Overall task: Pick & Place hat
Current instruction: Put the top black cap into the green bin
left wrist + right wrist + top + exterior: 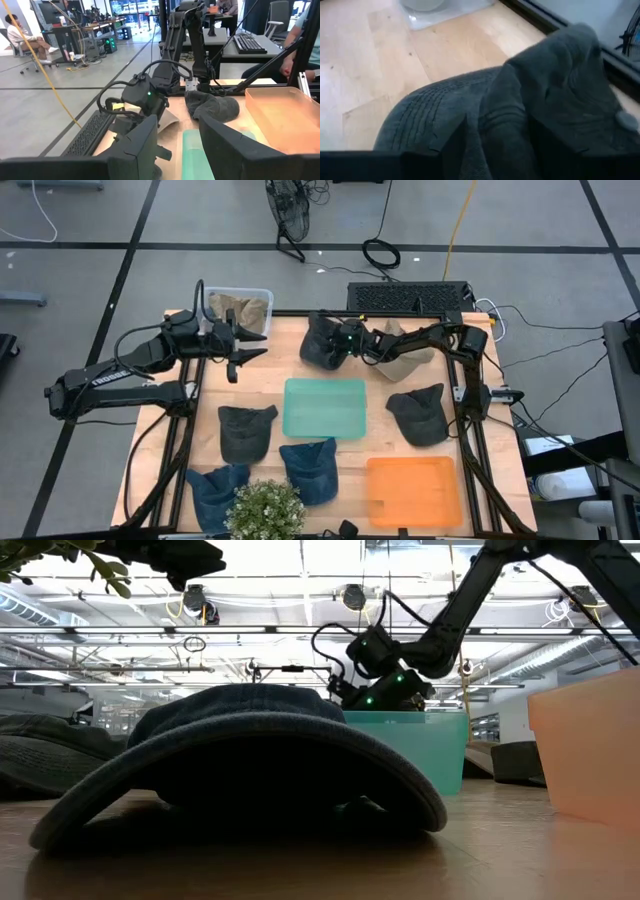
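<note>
High view, my stock-take with the green tray (325, 408) at the table's middle as landmark.

Item 1: right gripper (343, 340), reaching in from the right side to the far edge beyond the tray. I see it down on the dark grey hat (322, 343) lying there; the right wrist view shows both fingers half open around the hat's edge with a fold of cloth between them, so I log it as still closing on the fabric.

Item 2: left gripper (240, 345), far-left of the tray, just beside the clear bin (240, 305). Fingers partly open, nothing between them; the left wrist view confirms the gap.

Item 3: tan hat (405, 360), far-right of the tray, under the right arm.

Item 4: dark hat (420, 413), directly right of the tray.

Item 5: dark hat (246, 430), directly left of the tray.

Item 6: two blue hats, one (310, 468) just near of the tray, one (214, 488) near-left of it.

Item 7: orange tray (414, 491), near-right of the green tray.

Item 8: potted plant (265, 510), at the near edge.
</note>
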Action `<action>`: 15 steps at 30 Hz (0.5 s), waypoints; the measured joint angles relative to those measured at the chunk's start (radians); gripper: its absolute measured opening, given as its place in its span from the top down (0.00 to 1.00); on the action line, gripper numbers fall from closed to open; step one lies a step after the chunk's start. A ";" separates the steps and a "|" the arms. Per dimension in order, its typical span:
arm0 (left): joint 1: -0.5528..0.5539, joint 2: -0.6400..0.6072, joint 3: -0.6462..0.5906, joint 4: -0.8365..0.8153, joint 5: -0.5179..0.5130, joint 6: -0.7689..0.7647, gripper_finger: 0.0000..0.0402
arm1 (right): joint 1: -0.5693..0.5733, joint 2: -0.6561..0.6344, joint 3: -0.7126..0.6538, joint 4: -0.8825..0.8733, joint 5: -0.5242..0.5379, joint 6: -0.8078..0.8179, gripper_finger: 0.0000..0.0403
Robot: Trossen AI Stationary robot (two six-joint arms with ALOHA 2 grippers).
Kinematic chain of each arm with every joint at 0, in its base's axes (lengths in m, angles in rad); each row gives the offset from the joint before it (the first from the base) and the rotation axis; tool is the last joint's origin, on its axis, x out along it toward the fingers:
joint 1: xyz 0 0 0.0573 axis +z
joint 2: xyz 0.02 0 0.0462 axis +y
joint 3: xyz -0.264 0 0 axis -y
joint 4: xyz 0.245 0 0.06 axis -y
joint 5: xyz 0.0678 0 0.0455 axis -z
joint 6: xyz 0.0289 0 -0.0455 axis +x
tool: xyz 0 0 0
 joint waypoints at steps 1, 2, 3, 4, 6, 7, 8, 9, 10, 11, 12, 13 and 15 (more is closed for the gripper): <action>0.000 0.000 0.000 -0.001 0.000 0.000 0.60 | 0.000 0.002 0.000 -0.001 0.000 0.013 0.50; 0.000 0.000 0.000 -0.003 0.000 0.000 0.60 | 0.000 0.001 0.000 -0.003 0.000 0.024 0.50; 0.000 0.000 0.000 -0.005 0.000 0.000 0.60 | 0.000 0.001 0.000 -0.003 0.000 0.029 0.51; 0.000 0.000 0.000 -0.006 -0.001 0.002 0.60 | 0.000 0.001 0.000 -0.003 -0.001 0.029 0.52; 0.000 0.000 0.000 -0.008 -0.001 0.004 0.60 | 0.000 0.001 0.000 -0.003 -0.001 0.023 0.56; 0.000 0.000 0.000 -0.008 -0.001 0.004 0.60 | 0.000 0.001 0.000 -0.003 -0.001 0.022 0.58; 0.000 0.000 0.000 -0.008 -0.001 0.004 0.60 | 0.000 0.001 0.000 -0.002 -0.001 0.021 0.61; 0.000 0.000 0.000 -0.011 -0.001 0.005 0.60 | 0.000 0.001 0.000 -0.001 -0.002 0.019 0.64; 0.000 0.000 0.000 -0.012 -0.001 0.005 0.60 | 0.000 0.001 0.000 -0.001 -0.002 0.015 0.68; 0.000 0.000 0.000 -0.012 -0.001 0.004 0.60 | 0.000 0.001 0.000 -0.001 -0.001 0.008 0.72; 0.000 0.000 0.000 -0.012 -0.001 0.004 0.60 | 0.000 0.001 0.000 -0.001 -0.002 0.001 0.77; 0.000 0.000 0.000 -0.012 -0.001 0.004 0.60 | 0.000 0.001 0.000 -0.002 -0.001 -0.003 0.81; 0.000 0.000 0.000 -0.012 -0.001 0.002 0.60 | 0.000 0.001 0.000 -0.002 -0.006 -0.012 0.91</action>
